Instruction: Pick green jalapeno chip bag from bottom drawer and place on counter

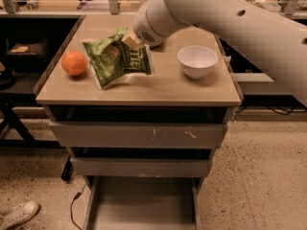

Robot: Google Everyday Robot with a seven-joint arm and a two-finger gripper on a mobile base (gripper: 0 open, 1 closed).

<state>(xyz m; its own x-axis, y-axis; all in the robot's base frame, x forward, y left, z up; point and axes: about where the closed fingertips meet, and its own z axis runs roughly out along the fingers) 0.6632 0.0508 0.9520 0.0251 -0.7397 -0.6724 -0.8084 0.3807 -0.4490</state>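
gripper (130, 39): at the tip of the thick, smooth white arm (230, 18), over the middle of the table and toward its back. I only see one beige pad.
jaws: clamped on the top right corner of the chip bag, as far as I can see.
chip bag (115, 61): crinkly mottled green foil with white block letters, over the left-centre of the table and tilted. The held corner is raised. I can't tell if the low edge touches the top.
table (168, 91): glossy beige slab with thin rims at the sides.
orange (74, 63): round and matte, just left of the bag, near the left rim.
bowl (197, 60): smooth and white, to the right of the bag and apart from it.
open room: I see a bare strip along the table's front edge.
bottom drawer (144, 205): grey metal tray with a flat floor, pulled out.
upper drawers (139, 134): two scuffed grey fronts.
floor (254, 176): speckled. There is a white shoe (19, 213) at the lower left.
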